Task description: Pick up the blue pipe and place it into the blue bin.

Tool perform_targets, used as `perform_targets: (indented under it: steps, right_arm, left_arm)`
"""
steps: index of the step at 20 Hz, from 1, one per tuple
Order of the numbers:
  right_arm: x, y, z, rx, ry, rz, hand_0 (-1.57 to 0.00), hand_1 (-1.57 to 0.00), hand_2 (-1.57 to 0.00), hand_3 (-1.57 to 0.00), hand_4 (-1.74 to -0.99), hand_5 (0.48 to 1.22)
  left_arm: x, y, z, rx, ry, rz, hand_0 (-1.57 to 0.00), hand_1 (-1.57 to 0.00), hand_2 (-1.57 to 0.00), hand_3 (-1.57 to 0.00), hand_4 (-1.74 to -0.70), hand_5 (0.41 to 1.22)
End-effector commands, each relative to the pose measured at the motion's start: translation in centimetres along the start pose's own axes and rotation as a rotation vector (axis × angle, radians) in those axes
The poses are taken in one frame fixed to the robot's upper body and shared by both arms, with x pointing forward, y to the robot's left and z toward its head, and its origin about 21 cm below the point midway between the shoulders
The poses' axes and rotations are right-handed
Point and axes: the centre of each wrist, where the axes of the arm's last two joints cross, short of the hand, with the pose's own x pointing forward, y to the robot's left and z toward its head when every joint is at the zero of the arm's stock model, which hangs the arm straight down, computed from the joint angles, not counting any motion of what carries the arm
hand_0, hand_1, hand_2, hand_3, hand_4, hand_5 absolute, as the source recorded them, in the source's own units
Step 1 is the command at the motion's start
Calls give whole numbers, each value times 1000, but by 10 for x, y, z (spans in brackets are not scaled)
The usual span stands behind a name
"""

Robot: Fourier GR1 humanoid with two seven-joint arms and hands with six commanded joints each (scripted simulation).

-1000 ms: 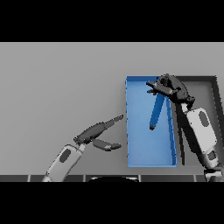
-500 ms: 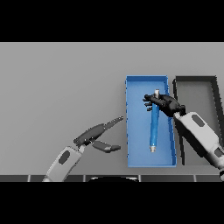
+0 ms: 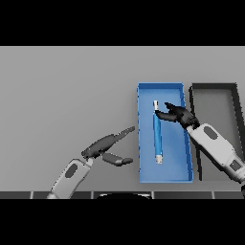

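Observation:
The blue pipe lies lengthwise on the floor of the blue bin, with pale caps at both ends. My right hand hovers over the bin beside the pipe's upper end, fingers spread and relaxed, holding nothing. My left hand rests open over the table just left of the bin, fingers pointing toward the bin's left wall and thumb hanging below.
A dark bin stands right of the blue one, partly covered by my right forearm. Grey table stretches left and behind.
The pipe left my right hand and came to rest flat in the blue bin. My right hand lowered and drew back toward me, fingers spread. My left hand barely moved.

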Motion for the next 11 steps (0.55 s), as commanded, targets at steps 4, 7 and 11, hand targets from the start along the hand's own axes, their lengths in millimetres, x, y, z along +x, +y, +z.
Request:
perform_targets:
  steps: [4,7,11]
  right_arm:
    - [1,-3,3,18,-35,-16,-18,-16,-15,-12,-1123,689]
    - [-1,-7,2,11,-29,-8,-9,-8,-7,-6,-1129,672]
    - [0,-8,3,33,-42,-10,-9,-8,-7,-6,-1129,677]
  left_arm:
    - [0,-1,-2,0,-1,10,1,1,1,1,-916,464]
    - [-3,1,-5,-1,11,13,1,1,1,1,-920,464]
    - [-1,-5,-16,-4,1,16,1,1,1,1,-920,468]
